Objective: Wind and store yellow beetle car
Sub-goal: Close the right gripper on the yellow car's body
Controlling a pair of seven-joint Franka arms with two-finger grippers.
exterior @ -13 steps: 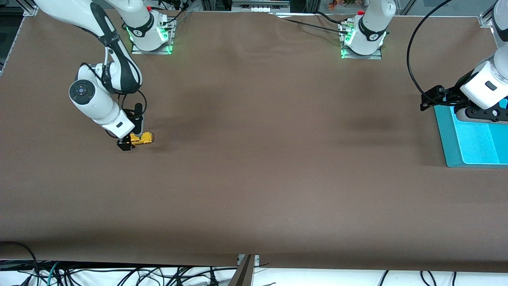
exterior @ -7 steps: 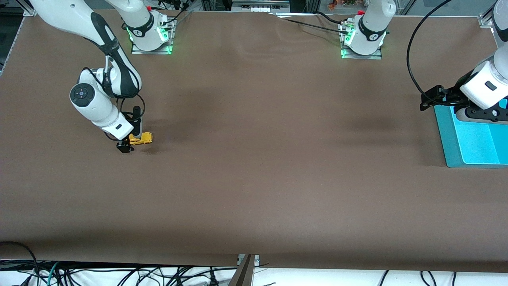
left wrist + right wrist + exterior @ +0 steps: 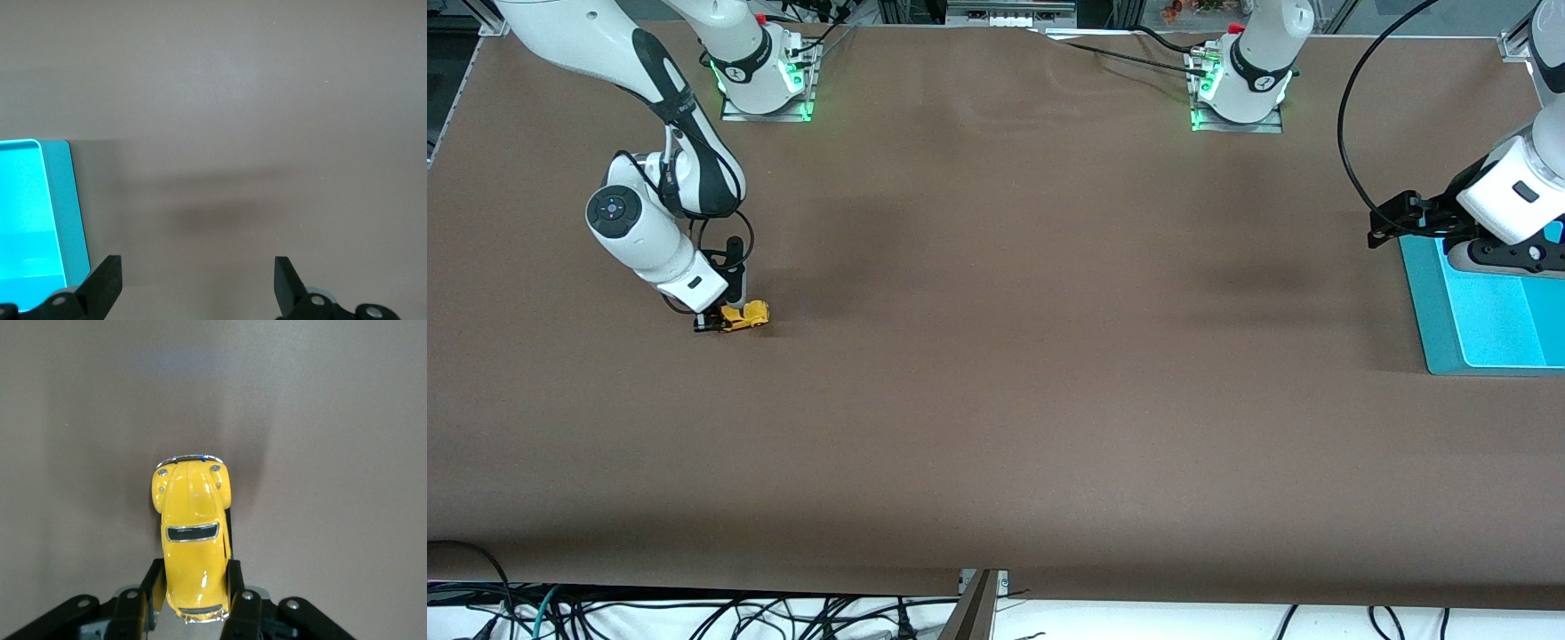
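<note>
1. Since a second ago the right arm has dropped slightly and its fingers, then wide on either side of the toy, have closed in; the left arm has not shifted.
2. The brown counter (image 3: 996, 356) is mostly bare, with a cyan tray (image 3: 1427, 320) at the left arm's end.
3. The left hand (image 3: 197, 283) hangs spread open and empty over the tray's edge, waiting.
4. The right hand (image 3: 720, 320) is down at the counter at the right arm's end, clamped on the rear flanks of the yellow beetle car (image 3: 192, 533).
5. The car sits on its wheels, nose pointing away from the wrist.
6. Step in hand: the grasp, seemingly just made. Winding likely calls for dragging the car backward with wheels pressed down, keeping it straight.
</note>
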